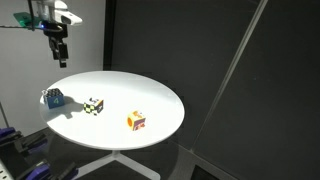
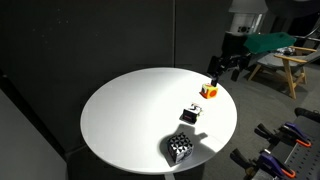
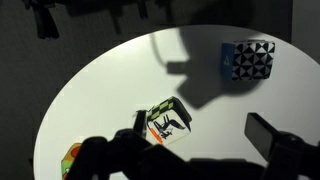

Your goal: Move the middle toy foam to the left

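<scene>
**Item 1.** Small foam cube with blue sides and white faces bearing black marks [image 1: 52, 97]. It sits on the bench close to the rim, at one end of a row of three cubes. In the wrist view it appears at the upper right [image 3: 250, 60]; in an exterior view it is the cube nearest the camera [image 2: 180, 147]. It rests flat, with nothing touching it.

**Item 2.** Foam cube, green, black and white, checkered [image 1: 94, 105]. It is the centre of the row, near item 1 but apart from it.

**Item 3.** Foam cube, orange, yellow and red [image 1: 136, 121]. It is at the far end of the row, apart from item 2 and well apart from item 1.

**Item 4.** Round white bench [image 1: 120, 85]. It carries all three cubes and stands on a white pedestal, against dark wall panels.

**Item 5.** Black pincer [image 1: 58, 50] on the robot arm. It is raised well above the bench, inside the rim, and touches none of the cubes. In the wrist view its fingers show as dark shapes spread wide, with nothing between them.
</scene>
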Robot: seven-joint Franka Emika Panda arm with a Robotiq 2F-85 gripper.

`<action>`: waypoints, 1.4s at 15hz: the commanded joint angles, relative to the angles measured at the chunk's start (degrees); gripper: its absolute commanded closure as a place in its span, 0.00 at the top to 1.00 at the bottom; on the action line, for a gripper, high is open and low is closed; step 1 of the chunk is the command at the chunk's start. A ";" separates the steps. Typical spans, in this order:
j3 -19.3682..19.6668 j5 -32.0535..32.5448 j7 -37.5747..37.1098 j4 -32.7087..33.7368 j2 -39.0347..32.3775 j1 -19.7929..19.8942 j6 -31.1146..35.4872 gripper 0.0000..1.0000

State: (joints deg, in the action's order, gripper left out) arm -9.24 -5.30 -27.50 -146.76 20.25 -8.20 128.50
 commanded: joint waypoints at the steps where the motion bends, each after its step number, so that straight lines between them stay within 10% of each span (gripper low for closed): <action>1: 1.06 -1.68 2.47 -0.54 6.14 1.60 -4.17 1.00; 11: 4.27 -2.87 14.08 -0.01 15.93 2.05 -17.26 1.00; 21: 2.93 -3.08 13.75 0.06 14.96 2.45 -16.79 1.00</action>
State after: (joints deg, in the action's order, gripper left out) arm -5.51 -7.89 -14.21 -146.81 35.17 -6.69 111.91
